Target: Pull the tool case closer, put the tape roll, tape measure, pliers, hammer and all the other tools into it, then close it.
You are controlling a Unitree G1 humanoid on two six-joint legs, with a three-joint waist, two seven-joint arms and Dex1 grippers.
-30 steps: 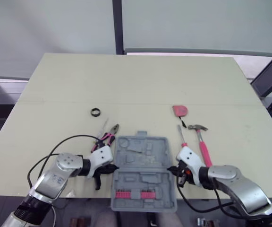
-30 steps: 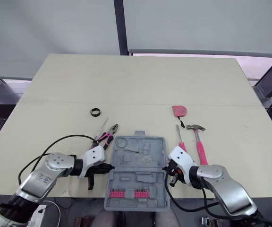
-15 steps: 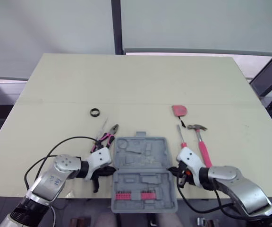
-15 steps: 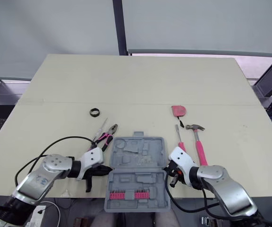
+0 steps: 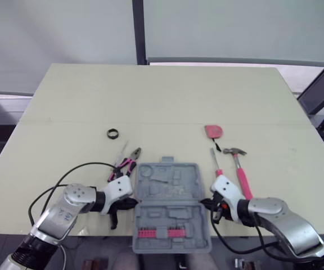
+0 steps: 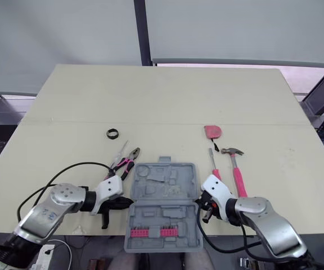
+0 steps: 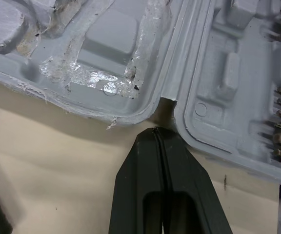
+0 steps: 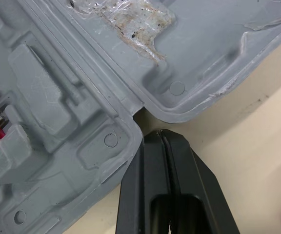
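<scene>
Case [image 5: 170, 205]: lies open flat at the near edge of the table [image 5: 167, 95], its near half overhanging; broad open tabletop beyond. Grey moulded plastic with shaped recesses, torn foil residue in the far half, pink bit strip [image 5: 161, 232] in the near half.
Left gripper [image 7: 156, 130], right gripper [image 8: 161, 131]: fingers pressed together, holding nothing, tips at the hinge notches on either side.
Left of case: pliers [image 5: 127, 162], tape roll [image 5: 113, 134].
Right of case: screwdriver [image 5: 215, 161], hammer [image 5: 239, 171], tape measure [image 5: 213, 131].

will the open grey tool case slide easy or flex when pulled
The open grey moulded-plastic tool case probably slides easily on the cream table; thin walls suggest it's light. Pulled unevenly, it might fold at the hinge notches where the left end effector and right end effector sit.
</scene>
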